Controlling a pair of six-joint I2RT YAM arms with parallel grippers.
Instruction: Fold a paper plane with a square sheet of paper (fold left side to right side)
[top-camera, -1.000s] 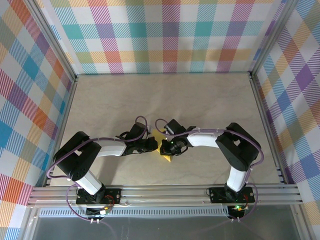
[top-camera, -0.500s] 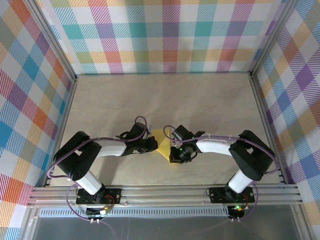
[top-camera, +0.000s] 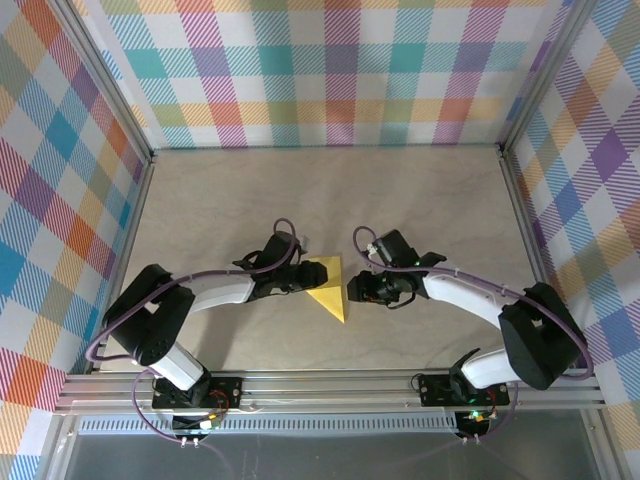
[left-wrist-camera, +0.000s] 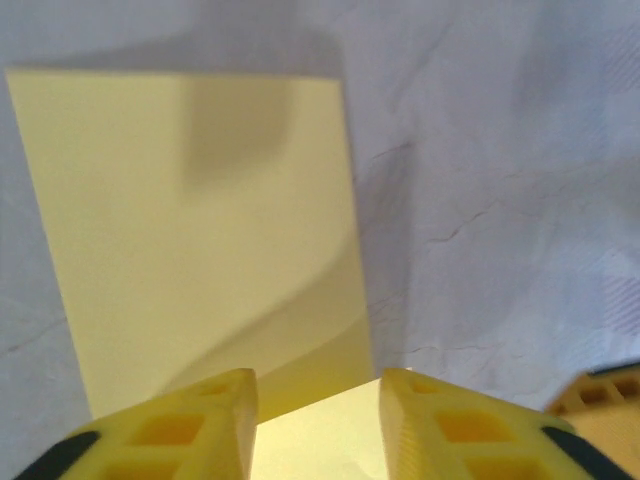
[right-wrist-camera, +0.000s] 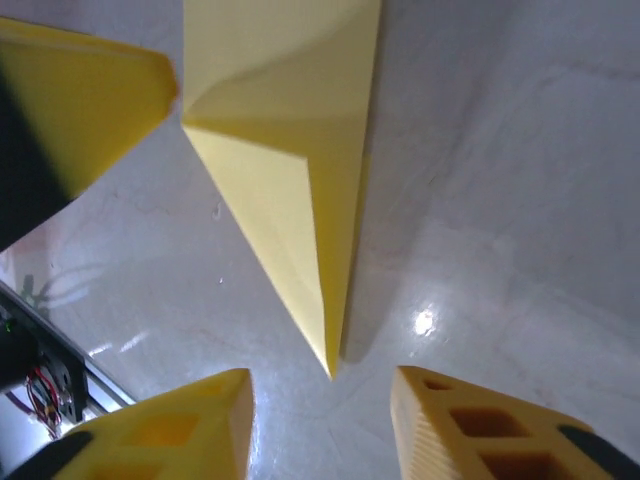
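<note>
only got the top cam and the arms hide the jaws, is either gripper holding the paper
observer: no, in the left wrist view the left gripper stands open, its fingers apart over the near edge of the paper
operator: and the right one
observer: the right gripper is open too, the paper's tip points into its gap and touches neither finger
operator: is it lying flat
observer: not quite, the left wrist view shows its top layer bowing up near the fingers
</note>
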